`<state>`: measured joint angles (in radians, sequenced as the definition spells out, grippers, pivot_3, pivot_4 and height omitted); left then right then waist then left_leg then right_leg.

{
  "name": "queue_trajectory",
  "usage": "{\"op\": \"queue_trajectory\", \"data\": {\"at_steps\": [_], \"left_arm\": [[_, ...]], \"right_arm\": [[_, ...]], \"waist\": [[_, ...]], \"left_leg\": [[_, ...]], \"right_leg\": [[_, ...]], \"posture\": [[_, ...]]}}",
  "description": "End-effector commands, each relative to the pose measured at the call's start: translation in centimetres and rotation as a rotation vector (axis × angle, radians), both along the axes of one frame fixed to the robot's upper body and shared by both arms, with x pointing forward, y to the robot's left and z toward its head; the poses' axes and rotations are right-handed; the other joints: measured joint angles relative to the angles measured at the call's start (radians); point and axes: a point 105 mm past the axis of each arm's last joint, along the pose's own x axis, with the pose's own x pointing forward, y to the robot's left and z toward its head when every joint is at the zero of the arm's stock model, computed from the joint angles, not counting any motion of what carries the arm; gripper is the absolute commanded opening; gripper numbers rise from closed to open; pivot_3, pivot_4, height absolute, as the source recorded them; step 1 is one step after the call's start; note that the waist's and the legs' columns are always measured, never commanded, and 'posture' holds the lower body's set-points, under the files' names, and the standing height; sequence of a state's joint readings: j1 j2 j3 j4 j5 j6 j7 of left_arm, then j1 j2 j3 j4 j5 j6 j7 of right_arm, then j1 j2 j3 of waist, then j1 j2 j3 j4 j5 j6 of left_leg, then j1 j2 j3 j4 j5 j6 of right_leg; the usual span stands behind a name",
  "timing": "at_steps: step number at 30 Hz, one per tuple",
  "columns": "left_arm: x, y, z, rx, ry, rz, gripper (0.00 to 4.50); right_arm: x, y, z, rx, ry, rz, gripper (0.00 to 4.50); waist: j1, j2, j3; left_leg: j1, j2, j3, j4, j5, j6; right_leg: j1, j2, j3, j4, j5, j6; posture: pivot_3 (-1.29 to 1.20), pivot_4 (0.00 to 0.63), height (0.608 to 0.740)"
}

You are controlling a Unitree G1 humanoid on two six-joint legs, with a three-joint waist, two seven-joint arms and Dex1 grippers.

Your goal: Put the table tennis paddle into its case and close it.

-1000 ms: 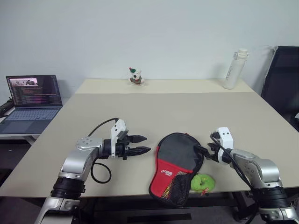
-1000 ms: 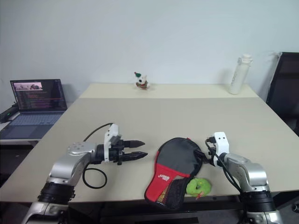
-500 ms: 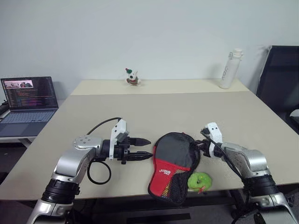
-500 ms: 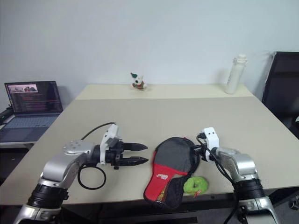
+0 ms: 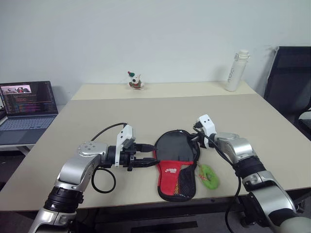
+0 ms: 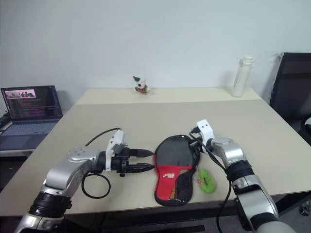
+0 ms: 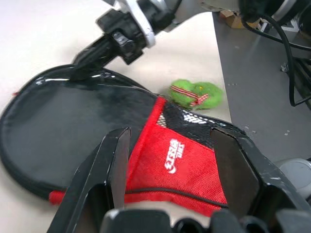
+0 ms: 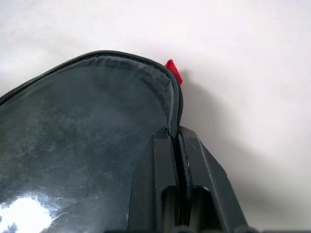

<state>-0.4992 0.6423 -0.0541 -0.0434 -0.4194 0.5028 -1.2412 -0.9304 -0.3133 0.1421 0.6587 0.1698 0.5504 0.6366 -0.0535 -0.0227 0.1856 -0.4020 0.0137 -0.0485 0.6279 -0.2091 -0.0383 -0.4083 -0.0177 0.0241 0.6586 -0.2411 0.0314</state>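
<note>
Case (image 5: 176,165), black with a red mesh panel, is seen low in the middle of the frame near the front edge of the table (image 5: 146,111), with a green toy (image 5: 209,175) just right of it. From the left, the left gripper (image 5: 150,155) is held with fingers parted, tips at the case's edge and nothing between them, while the right gripper (image 5: 193,141) is pinched tight on the case's upper right rim. Farther back, a laptop (image 5: 26,104) is seen at far left, a small figurine (image 5: 133,80) and a white bottle (image 5: 234,71) along the far edge; the paddle cannot be made out.
</note>
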Motion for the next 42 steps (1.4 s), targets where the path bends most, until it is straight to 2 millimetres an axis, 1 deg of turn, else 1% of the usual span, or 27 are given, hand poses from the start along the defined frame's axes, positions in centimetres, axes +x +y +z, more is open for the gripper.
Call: {"op": "queue_trajectory", "data": {"at_steps": [1,3,7,9,12,13,15,17,19,20,22,24,26,29,31,33,35,36,39,41,42], "left_arm": [[-0.2,-0.2,0.6,0.0,-0.048,-0.013,2.86],[-0.2,-0.2,0.4,0.0,-0.048,-0.011,2.86],[-0.1,-0.4,0.2,-0.002,-0.051,-0.015,2.86],[0.0,-0.5,0.1,-0.003,-0.053,-0.017,2.86],[0.4,-0.8,-0.1,-0.003,-0.063,-0.02,2.86],[0.5,-1.0,-0.1,-0.001,-0.067,-0.023,2.86],[1.2,-1.5,-0.3,0.009,-0.092,-0.03,2.86],[2.2,-2.2,-0.4,0.009,-0.111,-0.028,2.86],[3.2,-2.8,-0.7,0.029,-0.139,-0.027,2.86],[3.8,-3.1,-0.9,0.037,-0.149,-0.025,2.86],[4.8,-3.6,-1.1,0.036,-0.156,-0.019,2.86],[5.5,-4.1,-1.4,0.037,-0.158,-0.018,2.86],[6.0,-4.6,-2.0,0.052,-0.161,-0.03,2.86],[6.3,-5.4,-2.8,0.065,-0.151,-0.062,2.86],[6.4,-5.9,-3.3,0.078,-0.152,-0.084,2.86],[6.6,-6.3,-3.7,0.09,-0.153,-0.094,2.86],[6.8,-6.7,-4.2,0.104,-0.152,-0.102,2.86],[6.9,-6.8,-4.3,0.109,-0.153,-0.106,2.86],[7.3,-7.7,-4.6,0.127,-0.161,-0.112,2.86],[7.3,-8.0,-4.9,0.131,-0.158,-0.121,2.86],[7.2,-8.1,-5.0,0.134,-0.157,-0.125,2.86]], "right_arm": [[0.7,1.5,2.2,-0.005,-0.086,0.06,0.02],[0.9,2.0,2.1,-0.014,-0.087,0.07,0.02],[1.2,2.4,1.6,-0.053,-0.085,0.079,0.02],[1.2,2.5,1.7,-0.03,-0.081,0.074,0.02],[1.4,2.7,2.1,-0.016,-0.089,0.063,0.71],[1.5,2.7,2.3,-0.012,-0.096,0.059,1.04],[1.6,3.0,3.4,0.017,-0.122,0.06,1.74],[1.5,3.3,4.9,0.058,-0.158,0.061,2.44],[1.1,3.4,6.9,0.109,-0.204,0.052,3.15],[0.6,3.2,7.8,0.137,-0.218,0.054,3.52],[-0.8,2.6,9.0,0.172,-0.234,0.06,4.22],[-2.5,1.3,9.4,0.182,-0.235,0.054,4.22],[-4.2,0.1,9.0,0.176,-0.216,0.057,4.22],[-7.7,-2.1,7.5,0.152,-0.149,0.061,4.22],[-10.0,-3.1,6.4,0.128,-0.091,0.081,4.22],[-11.8,-3.9,5.5,0.114,-0.048,0.089,4.22],[-13.4,-5.0,4.3,0.071,-0.004,0.075,4.22],[-13.9,-5.3,3.8,0.056,0.011,0.069,4.22],[-15.7,-6.4,1.6,0.003,0.074,0.048,4.22],[-16.0,-6.7,0.6,-0.014,0.096,0.037,4.22],[-15.8,-6.9,0.1,-0.024,0.096,0.016,4.22]], "waist": [[0.0,0.0,0.0],[-0.001,0.0,0.0],[-0.002,0.0,0.0],[-0.002,0.0,0.0],[-0.004,0.0,0.0],[-0.004,0.0,0.0],[-0.003,0.0,0.0],[-0.001,0.0,0.0],[0.0,0.001,0.001],[0.002,0.001,0.001],[0.007,0.001,0.001],[0.015,0.001,0.001],[0.026,0.001,0.001],[0.027,0.001,0.001],[0.03,0.001,0.001],[0.027,0.001,0.001],[0.025,0.001,0.001],[0.022,0.001,0.001],[0.022,0.0,0.002],[0.019,0.0,0.002],[0.018,0.0,0.002]], "left_leg": [[0.0,0.0,0.0,0.0,0.0,0.0],[0.0,0.0,0.0,0.0,0.0,0.0],[0.0,0.0,0.0,0.0,0.0,0.0],[0.0,0.0,0.0,0.0,0.0,0.0],[0.001,0.0,0.0,0.0,0.0,0.0],[0.001,0.0,0.0,0.0,0.0,0.0],[0.001,0.0,0.0,0.0,0.0,0.0],[0.001,0.0,0.0,0.0,0.0,0.0],[0.0,0.0,0.0,0.0,0.0,0.0],[0.0,0.0,0.0,0.0,0.0,0.0],[0.0,0.0,-0.001,0.0,0.0,0.0],[-0.001,-0.001,-0.002,0.0,0.0,0.0],[-0.002,-0.001,-0.003,-0.001,0.0,0.0],[-0.005,-0.002,-0.005,0.0,0.0,0.0],[-0.007,-0.002,-0.005,0.0,0.0,0.0],[-0.008,-0.002,-0.006,0.001,0.0,0.0],[-0.008,-0.002,-0.006,0.001,0.0,0.0],[-0.007,-0.002,-0.006,0.001,0.0,0.0],[-0.007,-0.002,-0.006,0.001,0.0,0.0],[-0.007,-0.002,-0.005,0.002,0.0,0.001],[-0.007,-0.002,-0.005,0.002,0.0,0.001]], "right_leg": [[0.0,0.0,0.0,0.0,0.0,0.0],[0.0,0.0,0.0,0.001,0.0,0.0],[-0.001,0.0,0.0,0.001,0.0,-0.001],[-0.001,0.0,0.0,0.001,0.0,-0.001],[-0.001,0.0,0.0,0.002,0.0,-0.001],[-0.001,0.0,0.0,0.002,0.0,-0.001],[-0.001,0.0,0.0,0.003,-0.001,-0.001],[-0.001,0.0,0.0,0.003,-0.001,-0.001],[-0.001,0.0,0.0,0.003,-0.001,-0.001],[-0.001,0.0,0.0,0.003,-0.001,-0.001],[-0.001,0.0,0.0,0.003,-0.001,-0.001],[-0.001,0.0,-0.001,0.003,-0.001,-0.001],[-0.001,0.0,-0.003,0.002,-0.001,-0.001],[-0.003,-0.002,-0.005,0.001,-0.001,-0.001],[-0.003,-0.002,-0.006,0.001,-0.001,-0.001],[-0.004,-0.002,-0.006,0.0,-0.001,-0.001],[-0.004,-0.002,-0.006,0.0,-0.001,-0.001],[-0.004,-0.001,-0.006,0.0,-0.001,0.0],[-0.003,-0.001,-0.006,-0.001,-0.001,0.0],[-0.003,-0.001,-0.006,-0.001,-0.001,0.0],[-0.003,-0.001,-0.005,-0.001,-0.001,0.0]], "posture": [[0.0,0.15,0.74],[0.0,0.15,0.74],[0.0,0.15,0.74],[0.0,0.15,0.74],[0.0,0.15,0.74],[0.0,0.15,0.74],[0.0,0.15,0.74],[0.0,0.15,0.74],[0.0,0.15,0.74],[0.0,0.15,0.74],[0.0,0.15,0.74],[0.0,0.15,0.74],[0.0,0.15,0.74],[0.0,0.15,0.74],[0.0,0.15,0.74],[0.0,0.15,0.74],[0.0,0.15,0.74],[0.0,0.15,0.74],[0.0,0.15,0.74],[0.0,0.15,0.74],[0.0,0.15,0.74]]}}
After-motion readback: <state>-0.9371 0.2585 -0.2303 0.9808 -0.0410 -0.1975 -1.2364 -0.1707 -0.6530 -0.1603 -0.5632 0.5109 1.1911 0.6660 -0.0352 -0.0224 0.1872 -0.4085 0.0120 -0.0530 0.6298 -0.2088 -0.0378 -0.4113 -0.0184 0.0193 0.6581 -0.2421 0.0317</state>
